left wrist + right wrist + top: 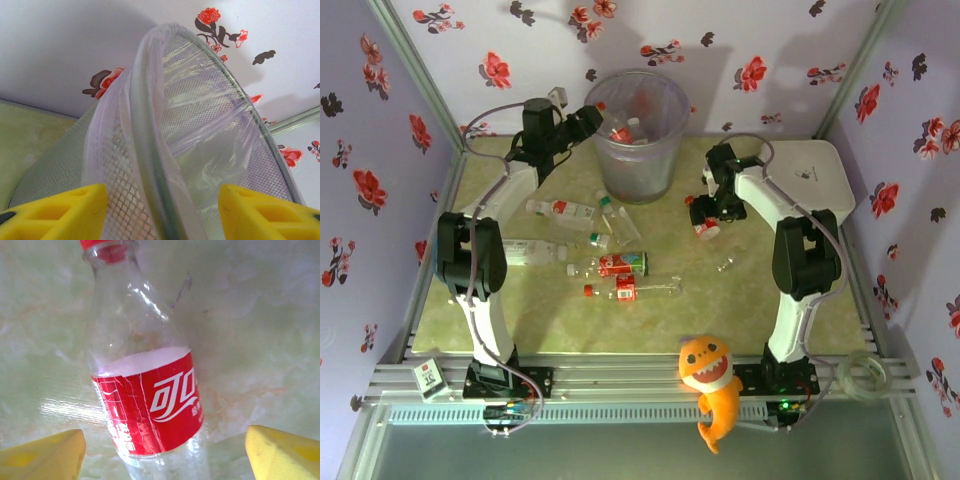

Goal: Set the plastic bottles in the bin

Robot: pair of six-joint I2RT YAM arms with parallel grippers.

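Orange toy sits nearest me, well in front of the bin. I see bottles inside the bin and loose bottles on the table in front of it. Left gripper hangs at the bin's left rim. Right gripper is low beside the bin's right, over a red-capped bottle.

On the left wrist camera my fingers stand apart and empty, facing the bin's rim.

On the right wrist camera the fingers are spread wide either side of the red-capped bottle, not touching it.
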